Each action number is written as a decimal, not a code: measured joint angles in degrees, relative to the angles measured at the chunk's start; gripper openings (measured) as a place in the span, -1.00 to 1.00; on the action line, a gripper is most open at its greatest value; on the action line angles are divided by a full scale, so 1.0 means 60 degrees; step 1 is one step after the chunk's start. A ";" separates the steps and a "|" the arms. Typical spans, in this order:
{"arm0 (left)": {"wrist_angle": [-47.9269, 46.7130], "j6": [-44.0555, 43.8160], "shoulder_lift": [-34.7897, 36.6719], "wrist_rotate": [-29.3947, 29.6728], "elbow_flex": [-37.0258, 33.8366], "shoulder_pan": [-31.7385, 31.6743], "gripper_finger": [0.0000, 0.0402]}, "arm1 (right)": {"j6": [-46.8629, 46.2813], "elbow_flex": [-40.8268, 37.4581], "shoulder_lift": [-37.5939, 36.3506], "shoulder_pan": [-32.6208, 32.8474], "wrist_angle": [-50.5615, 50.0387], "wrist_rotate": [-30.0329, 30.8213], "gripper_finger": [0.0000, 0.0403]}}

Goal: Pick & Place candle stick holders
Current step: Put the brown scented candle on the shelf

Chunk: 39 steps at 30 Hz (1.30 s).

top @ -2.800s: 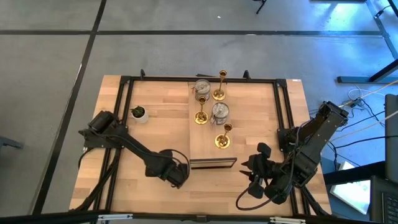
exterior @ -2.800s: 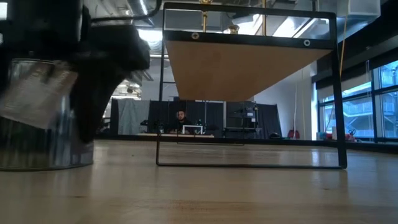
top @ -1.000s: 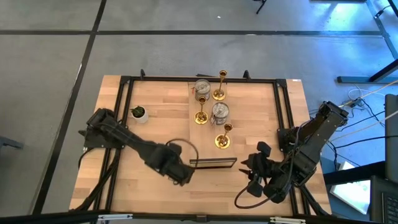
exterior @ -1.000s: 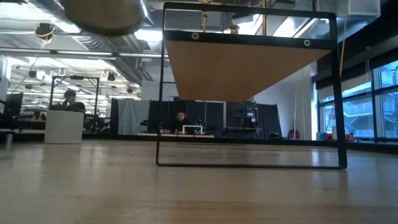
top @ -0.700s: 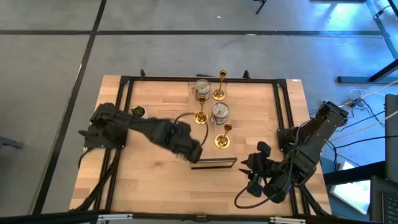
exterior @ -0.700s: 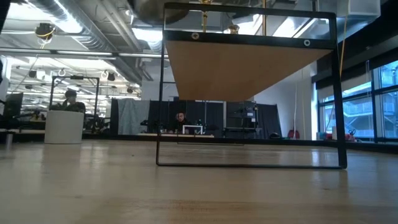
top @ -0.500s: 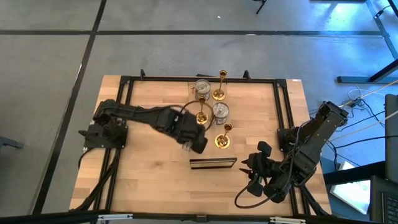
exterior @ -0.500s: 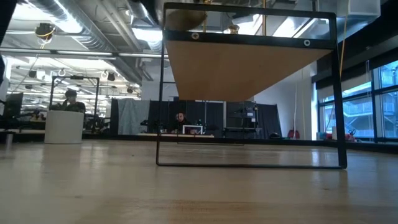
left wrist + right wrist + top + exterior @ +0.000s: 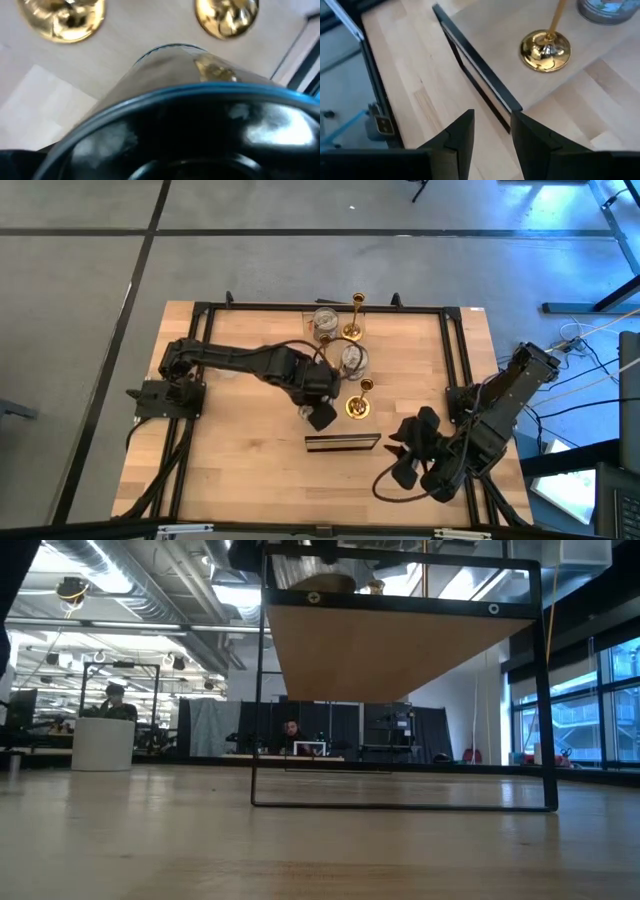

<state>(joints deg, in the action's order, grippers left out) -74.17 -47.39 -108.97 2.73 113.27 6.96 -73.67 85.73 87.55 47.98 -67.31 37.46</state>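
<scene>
My left gripper [image 9: 322,383] hangs over the raised wooden board [image 9: 350,430], shut on a squat silvery candle stick holder [image 9: 170,70]. The holder's round underside [image 9: 320,582] shows just above the board in the low view. Two more silvery cups [image 9: 352,358] [image 9: 325,320] and slim gold stick holders [image 9: 358,408] [image 9: 352,330] stand on their round bases on the board. My right gripper [image 9: 492,125] waits near the table's front right, open with nothing between its fingers. My left gripper holds the silvery holder from above, its fingers pointing steeply down. The holder's glassy wall [image 9: 165,60] and dark rim fill the wrist view and hide the fingers, so I cannot tell which part they are on. The holder hangs clear above the board.
The board stands on a black wire frame [image 9: 400,805] above the tabletop. A white pot [image 9: 103,743] sits at the table's left. Black rails [image 9: 455,350] run along the table's sides. Bare wood [image 9: 240,470] lies at the front left.
My left gripper has carried the silvery holder from the table's front left toward the far right and somewhat up, until it hangs over the board among the other holders. Its wrist has rolled on the way. My right gripper has rolled a little in place.
</scene>
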 joint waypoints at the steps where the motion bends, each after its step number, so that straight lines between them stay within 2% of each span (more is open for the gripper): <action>1: -0.0038 0.0367 -0.0006 0.0003 0.0000 0.0008 0.72 | -0.0132 0.0000 0.0000 -0.0023 0.0070 0.0046 -0.36; 4: -0.0123 0.1511 -0.0084 0.0051 0.0007 0.0011 0.72 | -0.0250 0.0000 0.0000 -0.0095 0.0417 0.0392 -0.36; 7: -0.0157 0.2642 -0.0141 0.0531 -0.0007 0.0008 0.72 | -0.0258 0.0000 -0.0004 -0.0166 0.0726 0.0798 -0.36; 10: 0.0046 0.3602 -0.0169 0.0799 0.0007 0.0008 0.72 | -0.0258 0.0000 -0.0004 -0.0251 0.0842 0.0825 -0.36; 15: 0.0020 0.4565 -0.0324 0.0370 -0.0002 -0.0058 0.72 | -0.0256 0.0000 -0.0004 -0.0331 0.0759 0.0832 -0.36; 18: 0.0127 0.4890 -0.0441 0.0066 -0.0036 -0.0058 0.72 | -0.0247 0.0000 -0.0004 -0.0418 0.0737 0.0975 -0.36; 25: 0.0051 0.5440 -0.0608 0.0027 -0.0033 -0.0104 0.72 | -0.0157 0.0000 -0.0015 -0.0558 0.0700 0.1011 -0.36; 34: 0.0034 0.5454 -0.0688 -0.0106 -0.0029 -0.0203 0.72 | -0.0155 0.0000 -0.0015 -0.0607 0.0700 0.1003 -0.36; 39: 0.0056 0.5499 -0.0682 -0.0075 -0.0029 -0.0200 0.92 | -0.0153 0.0000 -0.0015 -0.0607 0.0698 0.0994 -0.36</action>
<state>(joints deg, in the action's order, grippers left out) -73.84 -14.39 -113.07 2.28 113.10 5.76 -74.59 85.73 87.46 44.34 -63.13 43.43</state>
